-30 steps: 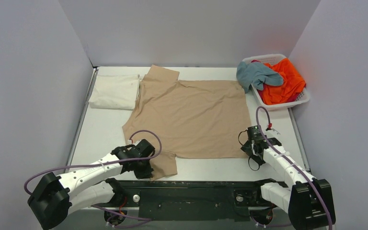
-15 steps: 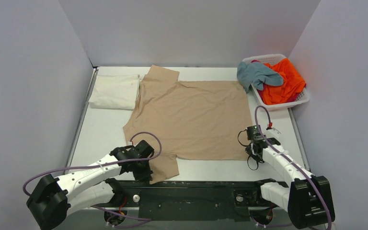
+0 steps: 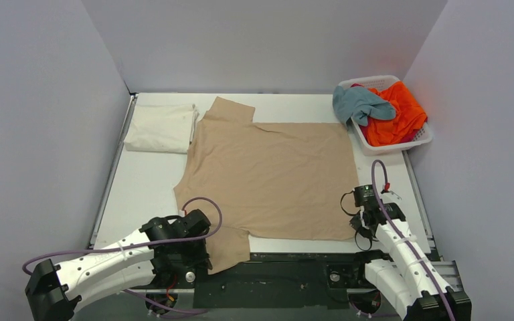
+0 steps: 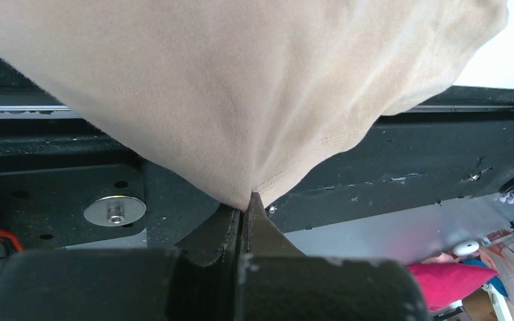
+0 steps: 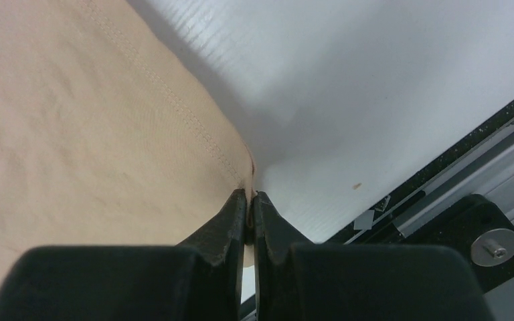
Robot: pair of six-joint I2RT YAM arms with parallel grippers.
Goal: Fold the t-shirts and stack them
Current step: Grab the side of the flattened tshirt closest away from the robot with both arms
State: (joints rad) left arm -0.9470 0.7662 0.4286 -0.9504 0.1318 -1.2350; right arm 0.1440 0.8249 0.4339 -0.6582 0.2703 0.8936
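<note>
From above, the tan t-shirt (image 3: 268, 177) lies spread on the table (image 3: 144, 194), one sleeve draped over the near edge at the left gripper (image 3: 199, 254); the right gripper (image 3: 363, 224) sits at its near right corner. Only the left wrist view shows that gripper pinching the sleeve fabric. The right wrist view shows its gripper clamping the hem corner.

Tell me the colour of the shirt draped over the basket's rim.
The shirt is grey-blue; top external view shows it best.
</note>
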